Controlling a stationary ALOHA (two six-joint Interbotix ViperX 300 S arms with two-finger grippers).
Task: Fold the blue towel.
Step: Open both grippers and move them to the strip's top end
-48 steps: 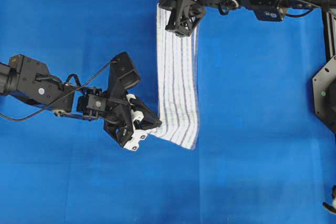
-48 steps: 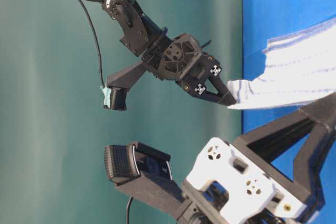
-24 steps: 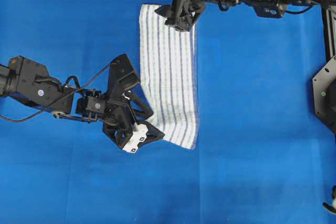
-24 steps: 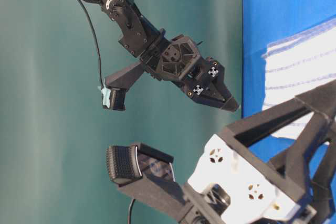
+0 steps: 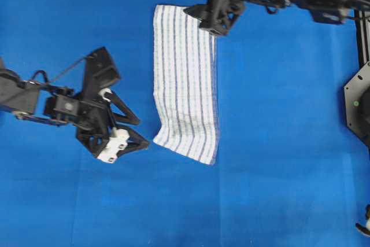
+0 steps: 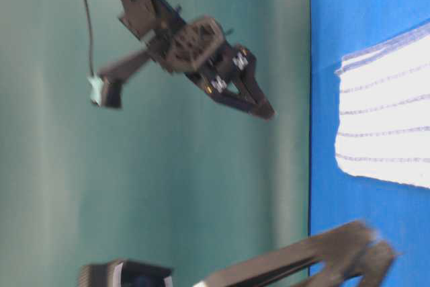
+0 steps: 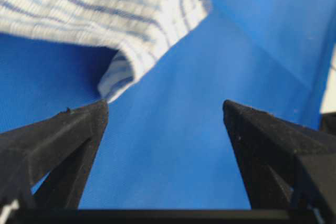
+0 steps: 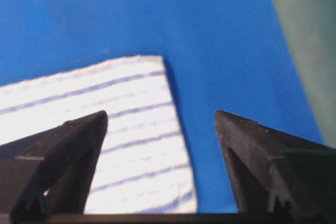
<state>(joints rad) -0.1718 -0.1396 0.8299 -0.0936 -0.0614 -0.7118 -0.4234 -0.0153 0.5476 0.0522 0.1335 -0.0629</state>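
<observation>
Towel (image 5: 186, 85) flat, end effectors apart.

The blue towel (image 5: 186, 82), white with fine blue stripes, lies folded lengthwise, flat on blue.

Bright even light, soft shadows, table-level view blurred

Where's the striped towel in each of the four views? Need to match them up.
Overhead: the blue towel lies centre, a long strip running top to bottom.
Table-level: right edge, mid-height.
Left wrist: upper left, one curled corner nearest the camera.
Right wrist: lower left, a flat square corner.
Shared landmark: the blue table covering under the towel, seen in all four views.
</observation>
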